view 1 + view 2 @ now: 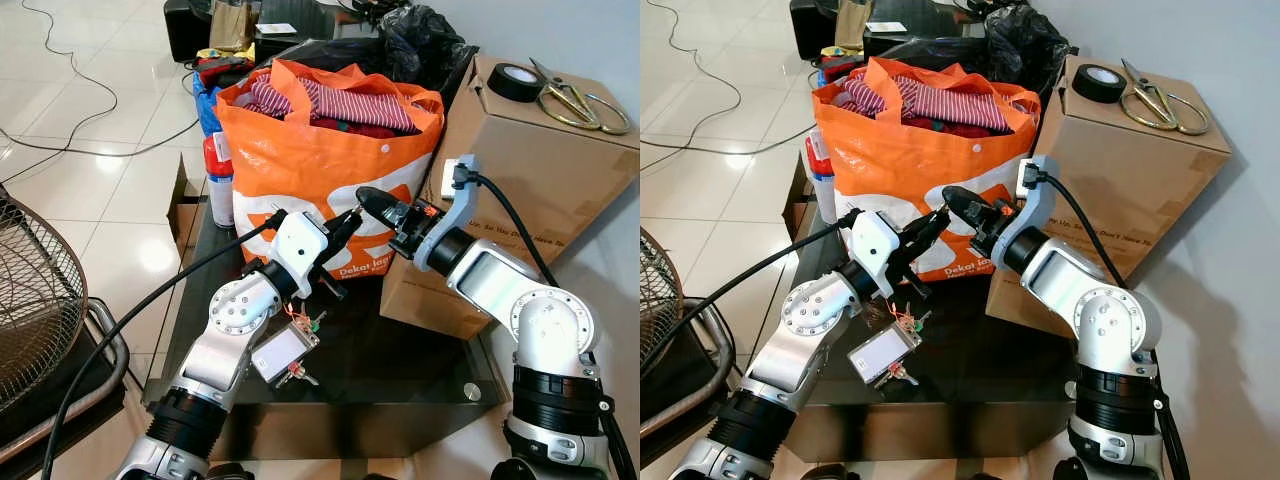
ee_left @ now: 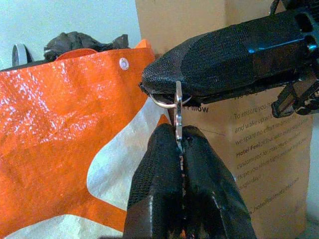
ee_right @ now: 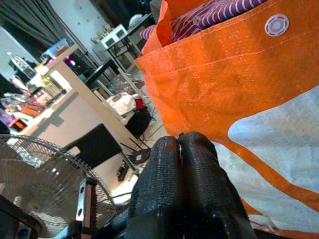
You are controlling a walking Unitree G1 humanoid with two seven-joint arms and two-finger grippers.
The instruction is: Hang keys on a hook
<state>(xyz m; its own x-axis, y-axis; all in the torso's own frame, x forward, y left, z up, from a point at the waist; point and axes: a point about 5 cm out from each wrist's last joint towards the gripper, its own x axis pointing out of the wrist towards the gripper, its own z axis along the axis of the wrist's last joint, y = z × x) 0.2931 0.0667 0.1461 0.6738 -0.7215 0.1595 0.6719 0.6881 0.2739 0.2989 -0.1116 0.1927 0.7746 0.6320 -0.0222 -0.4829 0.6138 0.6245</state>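
1. Both arms rise from the near edge of a dark glass table [image 1: 440, 375] and meet above it, in front of an orange bag [image 1: 310, 165].
2. At the meeting point the left gripper [image 2: 180, 142] is clenched on a flat metal key part [image 2: 178, 112], pinched between its two black fingertips.
3. Just past those tips, a small ring [image 2: 167, 103] sits against the underside of the right gripper [image 3: 180, 139], whose fingers are pressed together with nothing seen between them.
4. Below the left wrist, more keys [image 1: 303, 322] and a grey tag [image 1: 280, 352] lie on the glass, near the table's front edge.
5. Behind the grippers the bag stands in the middle of the table, stuffed with striped red cloth [image 1: 340, 100]; white lettering near its base reads partly "Deka".
6. Beside the bag, at the table's right edge, stands a cardboard box [image 1: 545, 175] printed with small text, including "Hotel Feel" and "Pillow"; the rest is too small to read.
7. On the box top lie a tape roll [image 1: 517, 82] and scissors [image 1: 580, 105], just beside each other.
8. At the table's left edge, behind the bag, stands a bottle [image 1: 219, 185] with a red cap.
9. On the floor at the left is a fan [image 1: 35, 300].
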